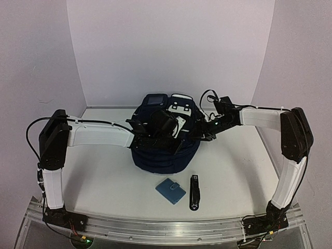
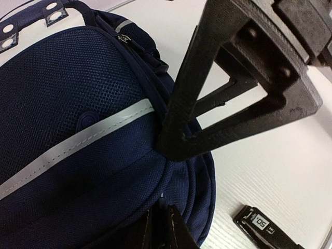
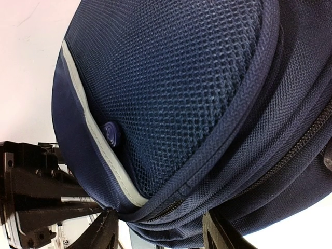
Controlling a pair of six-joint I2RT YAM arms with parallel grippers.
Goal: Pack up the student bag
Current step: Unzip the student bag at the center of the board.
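Note:
The student bag (image 1: 163, 155), dark navy with pale stripes, lies flat mid-table. Both grippers meet over it. In the left wrist view the bag (image 2: 78, 104) fills the left side, and my left gripper (image 2: 162, 210) is slightly open at a fold of fabric at its rim. The right gripper's finger (image 2: 207, 98) crosses that view and touches the bag's edge. In the right wrist view my right gripper (image 3: 160, 218) is open, its fingers (image 3: 106, 231) standing on either side of the bag's (image 3: 181, 78) zippered edge.
A small light-blue wallet (image 1: 170, 190) and a slim black object (image 1: 194, 192) with a white label lie in front of the bag; the black object (image 2: 259, 228) also shows in the left wrist view. A dark screen-like item (image 1: 154, 100) sits at the bag's far end. White walls enclose the table.

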